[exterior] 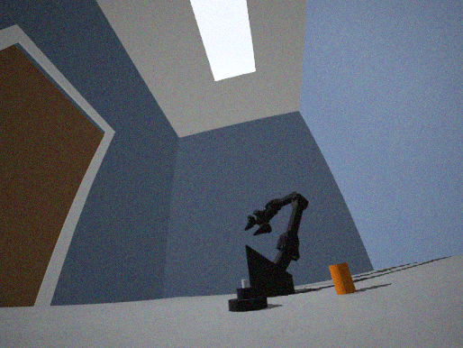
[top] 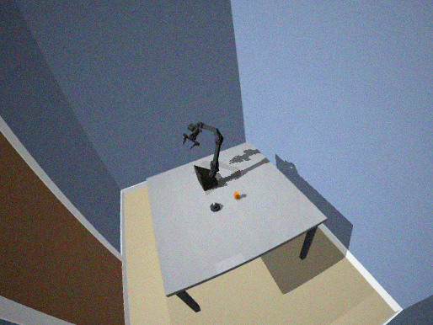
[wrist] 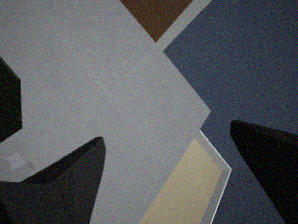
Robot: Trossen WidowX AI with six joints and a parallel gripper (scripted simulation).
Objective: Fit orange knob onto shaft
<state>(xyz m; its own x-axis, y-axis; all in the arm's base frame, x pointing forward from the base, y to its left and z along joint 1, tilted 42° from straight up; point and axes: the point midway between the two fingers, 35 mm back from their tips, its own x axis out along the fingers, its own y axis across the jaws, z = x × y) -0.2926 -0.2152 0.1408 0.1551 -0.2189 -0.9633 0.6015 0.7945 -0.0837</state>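
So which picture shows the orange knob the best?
The exterior view: the orange knob stands big and upright on the table, right of the pedestal. The top view shows it only as a tiny orange dot. The wrist view misses it completely.
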